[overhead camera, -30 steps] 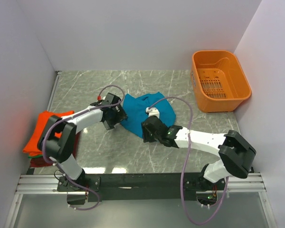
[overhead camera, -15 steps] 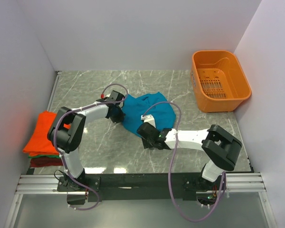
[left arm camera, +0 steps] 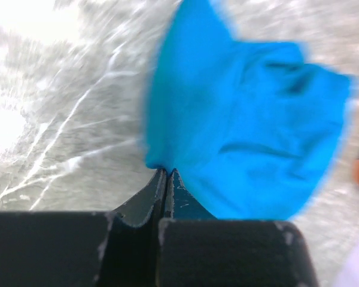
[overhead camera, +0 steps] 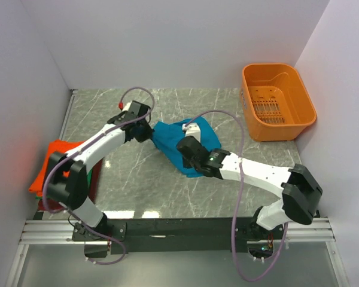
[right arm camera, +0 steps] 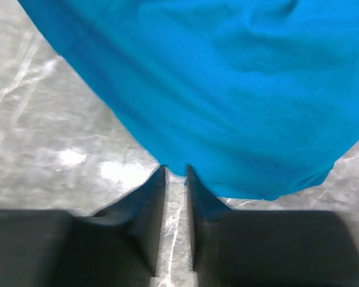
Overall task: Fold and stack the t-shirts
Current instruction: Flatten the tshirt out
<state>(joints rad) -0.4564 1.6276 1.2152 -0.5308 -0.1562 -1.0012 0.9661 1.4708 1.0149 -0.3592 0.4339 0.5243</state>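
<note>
A teal-blue t-shirt (overhead camera: 170, 139) lies bunched mid-table, part of it raised. My left gripper (overhead camera: 148, 133) is shut on its left edge. In the left wrist view the jaws (left arm camera: 166, 171) are pressed together with the teal cloth (left arm camera: 245, 119) pinched at their tips. My right gripper (overhead camera: 182, 160) is at the shirt's near-left edge. In the right wrist view its jaws (right arm camera: 175, 170) stand a little apart, with bare table between them. The teal hem (right arm camera: 227, 89) is just at the tips. A folded orange t-shirt (overhead camera: 51, 164) tops a stack at the left wall, with dark red (overhead camera: 48, 203) under it.
An orange plastic basket (overhead camera: 278, 98) stands at the back right, against the right wall. White walls close in the marble table (overhead camera: 137, 185) on three sides. The arms' black base rail (overhead camera: 179, 228) runs along the near edge.
My left gripper has shut on the shirt's left edge and pulled it up and back. My right gripper has narrowed and risen a little at the shirt's near-left edge.
</note>
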